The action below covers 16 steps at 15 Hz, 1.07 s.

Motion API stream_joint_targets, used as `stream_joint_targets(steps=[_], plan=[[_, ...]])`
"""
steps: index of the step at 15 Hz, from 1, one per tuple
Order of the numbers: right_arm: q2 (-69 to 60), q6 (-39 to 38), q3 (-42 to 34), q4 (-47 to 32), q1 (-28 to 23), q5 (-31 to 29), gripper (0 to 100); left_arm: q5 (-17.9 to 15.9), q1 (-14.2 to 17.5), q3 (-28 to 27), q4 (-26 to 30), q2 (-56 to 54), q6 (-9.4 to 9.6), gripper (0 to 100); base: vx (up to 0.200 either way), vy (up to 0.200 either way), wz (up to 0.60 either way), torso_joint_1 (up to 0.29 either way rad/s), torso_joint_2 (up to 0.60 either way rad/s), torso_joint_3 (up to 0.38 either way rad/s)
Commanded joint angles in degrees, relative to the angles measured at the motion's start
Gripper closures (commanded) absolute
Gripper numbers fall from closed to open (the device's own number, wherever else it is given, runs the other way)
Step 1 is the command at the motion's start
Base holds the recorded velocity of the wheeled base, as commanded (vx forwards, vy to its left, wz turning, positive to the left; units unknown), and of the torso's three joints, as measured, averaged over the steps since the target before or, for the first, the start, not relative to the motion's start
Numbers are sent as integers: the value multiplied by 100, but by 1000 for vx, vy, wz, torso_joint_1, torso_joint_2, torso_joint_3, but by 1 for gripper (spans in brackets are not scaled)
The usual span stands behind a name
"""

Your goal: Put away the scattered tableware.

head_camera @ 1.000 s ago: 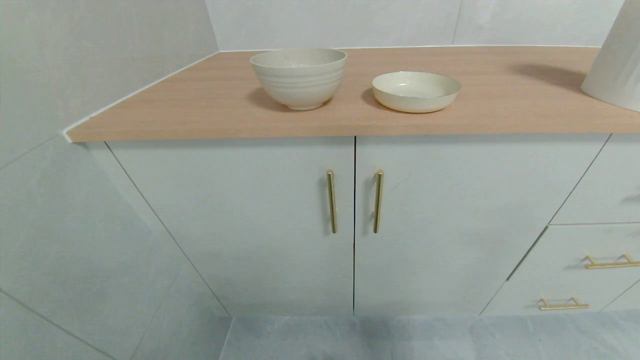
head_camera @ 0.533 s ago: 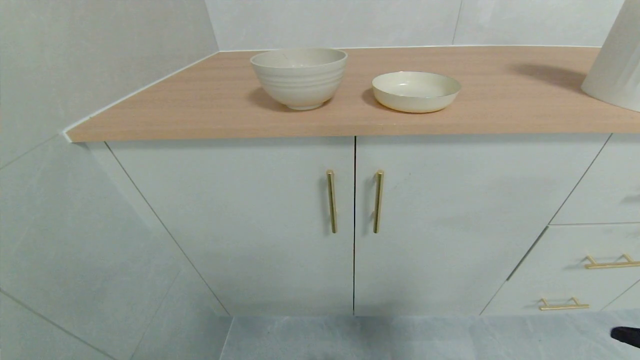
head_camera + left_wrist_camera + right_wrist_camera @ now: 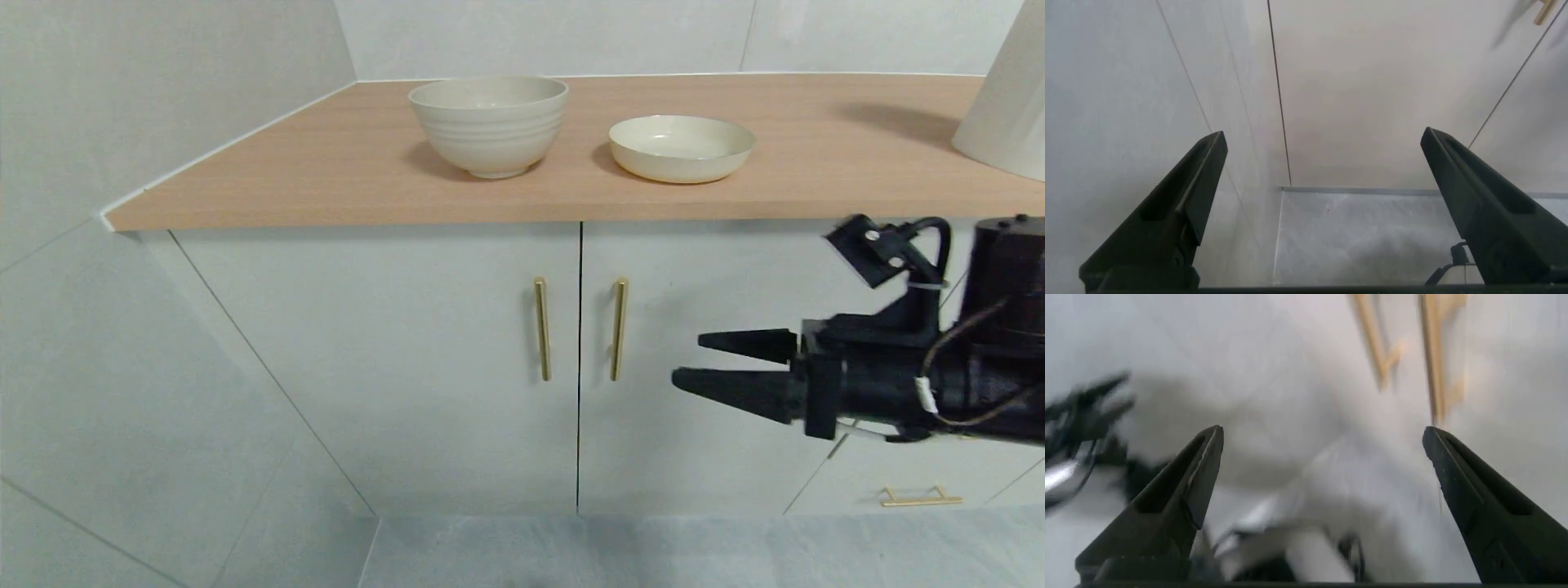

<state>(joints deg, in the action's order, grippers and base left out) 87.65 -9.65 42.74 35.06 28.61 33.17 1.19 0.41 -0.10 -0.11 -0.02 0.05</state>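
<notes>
A deep ribbed cream bowl and a shallow cream dish stand side by side on the wooden countertop. My right gripper hangs below the counter in front of the right cabinet door, open and empty, its fingers pointing toward the door's gold handle. In the right wrist view the gripper faces two gold handles. My left gripper is wide open and empty, low down, facing pale panels and the grey floor.
The left cabinet door carries its own gold handle. Drawers with gold pulls sit at the right. A tall white object stands on the counter's far right. Tiled walls close off the left and back.
My right arm has swung up from the lower right edge of the head view to the front of the right cabinet door. The bowl and dish have not moved.
</notes>
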Motion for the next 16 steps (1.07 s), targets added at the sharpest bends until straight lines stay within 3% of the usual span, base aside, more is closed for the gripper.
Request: stream_joint_targets(steps=[1,5,8,11,16], plan=[[1131,-133,718,185,250,-294,0,4,2,1,-7,2,-5,0,0,0,0,0,0,0],[1448,-309,639,326,259,-549,0,4,2,1,2,2,-5,0,0,0,0,0,0,0],[1659,-573,630,853,312,-645,0,4,2,1,2,2,-5,0,0,0,0,0,0,0],[1984,-608,657,1451,444,-1296,0,4,2,1,-7,2,-5,0,0,0,0,0,0,0],[2151,-1100,674,1978,593,-1313,0,4,2,1,-7,2,-5,0,0,0,0,0,0,0]])
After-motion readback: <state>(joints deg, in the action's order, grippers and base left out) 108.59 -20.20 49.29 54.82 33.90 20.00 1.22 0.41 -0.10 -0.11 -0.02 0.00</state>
